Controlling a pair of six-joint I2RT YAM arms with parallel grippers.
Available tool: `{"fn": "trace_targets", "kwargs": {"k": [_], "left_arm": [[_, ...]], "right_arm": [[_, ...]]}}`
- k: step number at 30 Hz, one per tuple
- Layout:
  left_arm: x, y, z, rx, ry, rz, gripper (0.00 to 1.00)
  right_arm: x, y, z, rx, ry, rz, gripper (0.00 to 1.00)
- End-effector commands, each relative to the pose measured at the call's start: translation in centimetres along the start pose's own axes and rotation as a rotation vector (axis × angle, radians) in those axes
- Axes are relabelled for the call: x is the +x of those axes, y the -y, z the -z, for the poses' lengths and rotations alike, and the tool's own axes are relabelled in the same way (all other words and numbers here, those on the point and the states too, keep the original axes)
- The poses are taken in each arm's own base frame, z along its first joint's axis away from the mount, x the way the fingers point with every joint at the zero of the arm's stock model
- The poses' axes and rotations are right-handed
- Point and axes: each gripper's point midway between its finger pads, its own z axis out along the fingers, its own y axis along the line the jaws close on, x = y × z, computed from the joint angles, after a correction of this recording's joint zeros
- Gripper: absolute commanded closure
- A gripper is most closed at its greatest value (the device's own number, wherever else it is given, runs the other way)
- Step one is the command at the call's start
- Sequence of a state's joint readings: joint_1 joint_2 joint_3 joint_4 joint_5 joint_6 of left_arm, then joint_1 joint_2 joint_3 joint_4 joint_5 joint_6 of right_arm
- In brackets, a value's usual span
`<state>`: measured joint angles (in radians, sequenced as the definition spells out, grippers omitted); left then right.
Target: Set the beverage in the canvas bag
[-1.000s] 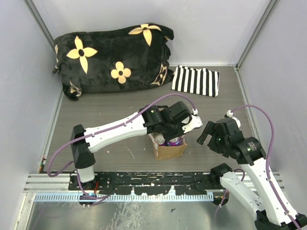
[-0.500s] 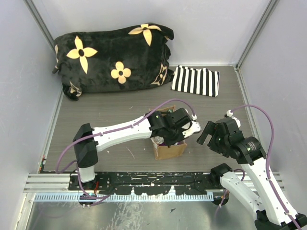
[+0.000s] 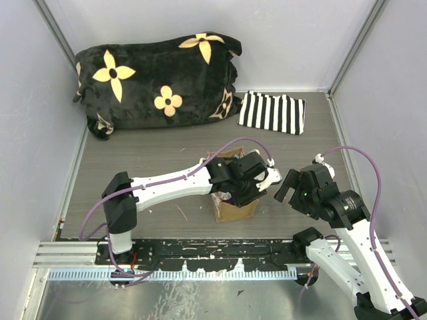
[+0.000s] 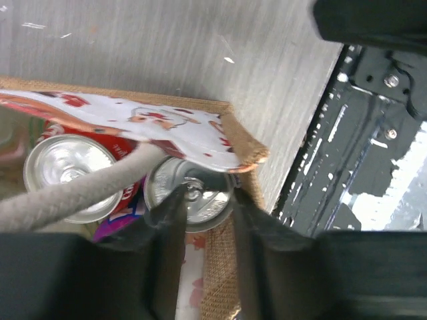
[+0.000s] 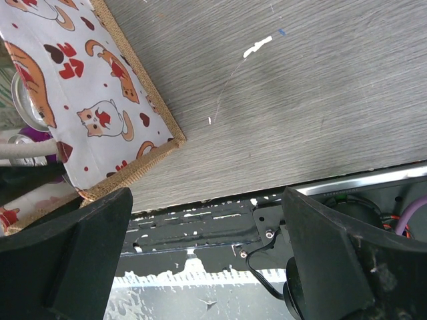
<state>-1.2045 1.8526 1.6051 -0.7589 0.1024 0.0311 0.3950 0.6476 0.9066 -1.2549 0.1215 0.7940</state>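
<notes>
Since the left wrist cam looks straight down the fingers, I'll start there. The left claw (image 4: 208,200) is down in the mouth of the canvas bag (image 4: 243,143). Its jaws are cracked only slightly apart, tips over the silver lid of the beverage can (image 4: 193,190). The gap between the tips looks narrower than the lid, so they sit above it rather than round its body. I can't tell if either pad touches the rim.

The beverage can stands upright inside the bag, in the corner nearest the black base rail (image 4: 360,153). A red-sided can (image 4: 63,167) is just beside it, also upright in the bag. One cream rope handle (image 4: 80,190) lies across that can's lid and runs toward my claw. There's a purple patch low between the two cans, and I can't tell which one it belongs to. The bag's white printed panel (image 4: 167,127) sags inward over both lids at the far rim.

On the top cam the left arm covers most of the bag opening, so little but the tan walls shows. The bag sits on the grey desk (image 3: 147,160) between the two arms.

The right claw (image 5: 205,200) is spread wide and empty. It hovers over bare desk just beside the bag, not touching it.

At the back of the desk there's a black plush pillow (image 3: 157,80) with yellow flowers. A striped cloth (image 3: 272,112) lies to its right. Both are well apart from the bag.
</notes>
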Motion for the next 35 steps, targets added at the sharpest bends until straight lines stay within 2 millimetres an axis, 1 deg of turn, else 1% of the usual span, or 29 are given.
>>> {"fn": "trace_targets", "kwargs": {"k": [1, 2, 3, 5, 7, 9, 10, 12, 13, 14, 16, 21, 24, 27, 32, 34, 35], "left_arm": [[-1.2, -1.6, 1.2, -0.075, 0.037, -0.019, 0.48], [-1.9, -1.9, 2.1, -0.087, 0.061, -0.022, 0.41], [-2.3, -2.2, 2.8, -0.096, 0.077, -0.018, 0.38], [-3.2, -3.0, 4.5, -0.112, 0.119, -0.003, 0.32], [-3.6, -4.0, 5.9, -0.122, 0.153, 0.023, 0.25], [-3.6, -5.3, 7.3, -0.130, 0.181, 0.061, 0.19], [-3.5, -5.5, 7.8, -0.125, 0.192, 0.074, 0.17], [-3.3, -6.8, 9.1, -0.124, 0.220, 0.120, 0.13], [-3.2, -7.2, 9.6, -0.127, 0.235, 0.139, 0.09], [-3.2, -7.5, 10.4, -0.135, 0.249, 0.145, 0.07], [-2.7, -8.2, 11.5, -0.146, 0.258, 0.167, 0.05], [-1.4, -9.8, 14.1, -0.119, 0.317, 0.261, 0.04], [-0.1, -11.6, 15.6, -0.131, 0.369, 0.330, 0.03], [1.4, -13.1, 16.9, -0.179, 0.405, 0.370, 0.01], [4.2, -14.5, 17.7, -0.226, 0.393, 0.447, 0.01], [5.3, -14.9, 17.3, -0.234, 0.383, 0.499, 0.00], [5.5, -14.8, 17.8, -0.240, 0.400, 0.509, 0.00]], "right_arm": [[-1.1, -0.7, 0.6, -0.026, 0.047, -0.018, 0.00], [-1.2, -0.8, 0.6, -0.031, 0.051, -0.019, 0.00], [-1.4, -1.0, 0.7, -0.036, 0.057, -0.020, 0.00], [-1.7, -1.3, 0.8, -0.055, 0.072, -0.024, 0.00], [-2.1, -1.7, 1.0, -0.077, 0.090, -0.028, 0.00], [-2.5, -2.1, 1.3, -0.097, 0.109, -0.030, 0.00], [-2.7, -2.3, 1.3, -0.105, 0.117, -0.032, 0.00], [-3.1, -2.8, 1.4, -0.122, 0.129, -0.033, 0.00], [-3.1, -3.0, 1.4, -0.128, 0.129, -0.032, 0.00], [-3.3, -3.2, 1.4, -0.138, 0.133, -0.030, 0.00], [-3.3, -3.6, 1.1, -0.145, 0.124, -0.025, 0.00], [-3.6, -4.8, 0.3, -0.174, 0.110, -0.015, 0.00], [-3.7, -5.4, -0.2, -0.191, 0.103, -0.010, 0.00], [-3.7, -6.0, -0.5, -0.207, 0.095, -0.006, 0.00], [-3.7, -6.5, -1.0, -0.224, 0.090, -0.004, 0.00], [-3.6, -6.6, -1.2, -0.228, 0.083, -0.006, 0.00], [-3.6, -6.7, -1.3, -0.228, 0.081, -0.005, 0.00]]}}
